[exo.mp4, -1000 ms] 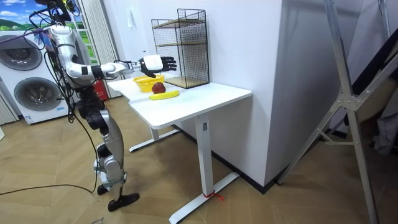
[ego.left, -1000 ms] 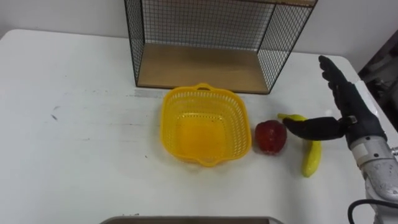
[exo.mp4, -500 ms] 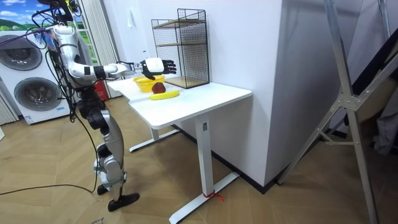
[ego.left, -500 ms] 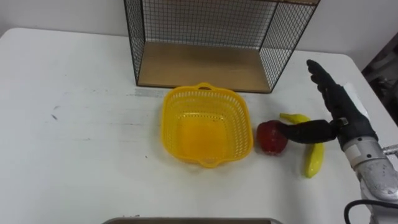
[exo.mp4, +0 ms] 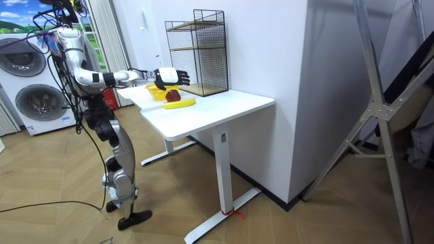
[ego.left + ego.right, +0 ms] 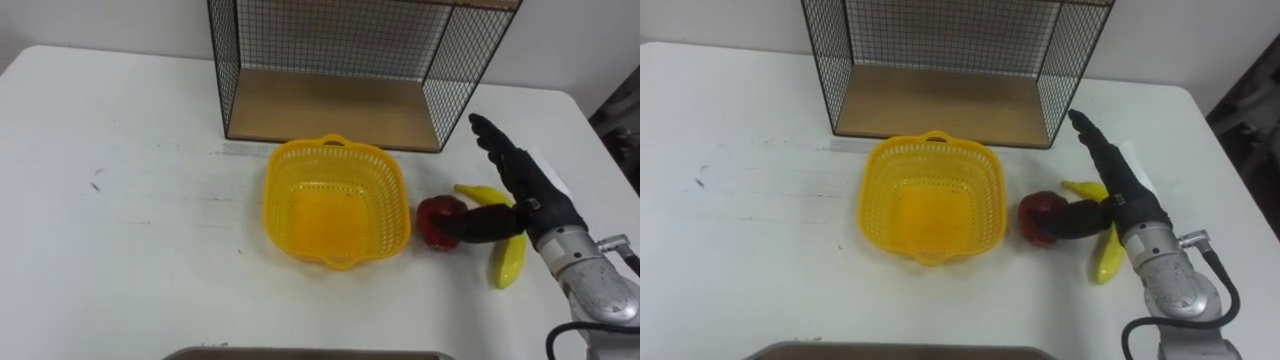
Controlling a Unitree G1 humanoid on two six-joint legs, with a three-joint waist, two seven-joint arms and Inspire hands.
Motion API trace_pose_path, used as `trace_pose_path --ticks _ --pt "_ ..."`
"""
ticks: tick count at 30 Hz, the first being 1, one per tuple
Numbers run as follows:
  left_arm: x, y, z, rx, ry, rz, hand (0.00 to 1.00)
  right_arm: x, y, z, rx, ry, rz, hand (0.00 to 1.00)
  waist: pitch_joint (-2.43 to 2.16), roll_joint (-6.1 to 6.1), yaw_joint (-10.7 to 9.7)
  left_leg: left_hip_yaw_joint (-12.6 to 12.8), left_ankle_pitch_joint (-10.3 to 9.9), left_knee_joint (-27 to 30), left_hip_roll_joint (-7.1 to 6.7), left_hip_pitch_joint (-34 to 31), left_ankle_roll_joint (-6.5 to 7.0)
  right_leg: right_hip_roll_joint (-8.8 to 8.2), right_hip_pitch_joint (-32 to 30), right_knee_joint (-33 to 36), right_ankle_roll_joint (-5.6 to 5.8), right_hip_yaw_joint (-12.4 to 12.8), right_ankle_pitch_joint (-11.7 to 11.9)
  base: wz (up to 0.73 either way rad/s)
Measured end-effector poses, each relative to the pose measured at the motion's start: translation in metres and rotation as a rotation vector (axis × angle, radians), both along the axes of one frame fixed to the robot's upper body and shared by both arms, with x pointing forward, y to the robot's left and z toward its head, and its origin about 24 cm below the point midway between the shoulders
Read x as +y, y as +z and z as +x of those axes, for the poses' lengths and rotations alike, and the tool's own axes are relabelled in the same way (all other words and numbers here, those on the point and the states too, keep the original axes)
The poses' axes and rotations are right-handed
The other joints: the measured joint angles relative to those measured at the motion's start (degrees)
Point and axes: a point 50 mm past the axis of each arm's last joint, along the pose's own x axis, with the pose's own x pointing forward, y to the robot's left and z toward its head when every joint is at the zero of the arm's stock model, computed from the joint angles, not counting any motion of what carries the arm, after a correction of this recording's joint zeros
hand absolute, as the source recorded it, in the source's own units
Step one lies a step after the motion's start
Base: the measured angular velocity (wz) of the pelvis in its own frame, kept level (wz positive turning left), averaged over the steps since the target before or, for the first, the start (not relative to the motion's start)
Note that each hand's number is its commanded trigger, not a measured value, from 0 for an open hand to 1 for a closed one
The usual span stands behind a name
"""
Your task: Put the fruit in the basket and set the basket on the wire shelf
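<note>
Both fruits are seen outside the basket [image 6: 335,147]; the apple [image 6: 437,220], at the thumb tip of the right hand [image 6: 530,195], is not gripped (fingers are held straight). It could be rolled away, or the banana [image 6: 510,262] under the palm knocked aside.

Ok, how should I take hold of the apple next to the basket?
Grip the apple across its round middle, coming from above and its right. The basket wall stands close on its left, while the open right robot hand is at its right, thumb touching it, above the banana.
</note>
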Motion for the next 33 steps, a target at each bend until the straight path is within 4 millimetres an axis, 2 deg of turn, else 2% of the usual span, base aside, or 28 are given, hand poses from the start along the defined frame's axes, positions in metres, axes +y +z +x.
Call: trace_pose_path --ticks 8,18,25,33 --pt "0.003 0.002 0.011 -0.036 -0.013 0.006 0.0 0.01 -0.007 -0.001 0.06 0.079 -0.002 0.0 -0.13 -0.28 -0.06 -0.57 -0.01 0.47 -0.03 -0.48 -0.01 -0.06 -0.02 -0.02 -0.05 -0.35 0.08 0.02" --pt "0.005 0.003 0.012 -0.036 -0.015 0.012 0.0 0.009 -0.013 -0.003 0.097 0.089 -0.017 0.0 -0.09 -0.27 -0.01 -0.65 -0.01 0.58 -0.02 -0.61 -0.01 -0.04 -0.02 -0.05 -0.07 -0.46 0.13 0.01" --pt "0.007 0.002 0.011 -0.015 -0.029 0.014 0.0 0.004 -0.038 -0.008 0.202 0.061 -0.01 0.0 0.37 -0.57 0.17 -0.65 -0.02 0.48 0.02 -0.61 -0.02 0.0 -0.02 -0.12 -0.08 -0.49 0.14 0.0" --pt "0.007 0.001 0.007 0.003 -0.026 0.015 0.0 0.004 -0.047 -0.011 0.237 0.047 -0.009 0.0 0.25 -0.82 0.19 -0.69 -0.02 0.54 0.01 -0.53 -0.02 -0.05 0.13 -0.13 -0.07 -0.49 0.16 0.0"
